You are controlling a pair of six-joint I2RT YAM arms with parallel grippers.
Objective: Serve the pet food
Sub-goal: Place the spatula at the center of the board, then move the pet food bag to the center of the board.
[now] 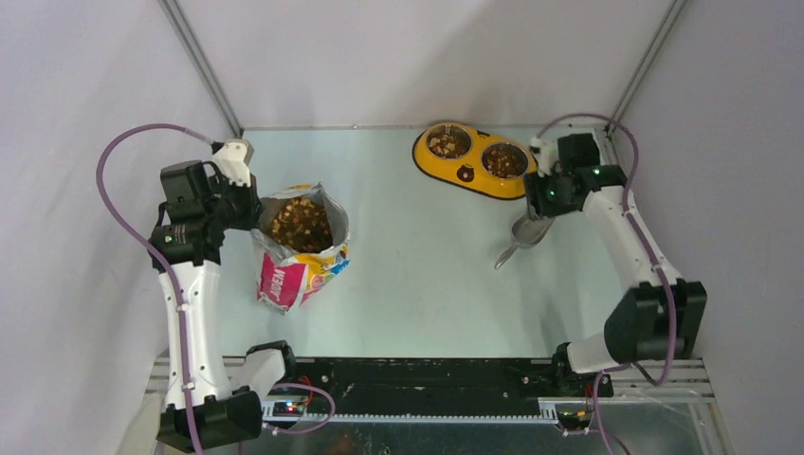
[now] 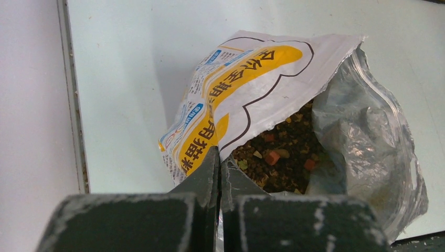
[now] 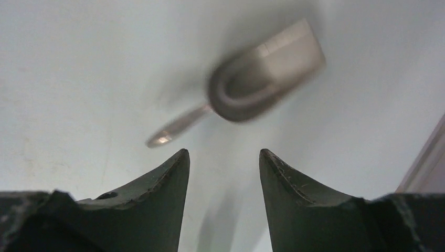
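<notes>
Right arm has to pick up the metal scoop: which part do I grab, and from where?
Likely the thin handle, from straight above, the open right gripper closing across its width. The metal scoop lies on the table; its bowl looks too wide and rounded.

High overhead, close wrists; pet food shared

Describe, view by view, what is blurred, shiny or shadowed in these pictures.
Right wrist view: the grey metal scoop is blurred, the open right claw sharp. Left wrist view: the glossy white-orange printed bag shows crinkled glare on its silver lining; its small brown kibble is in focus. Top view: even light, soft shadows.
</notes>
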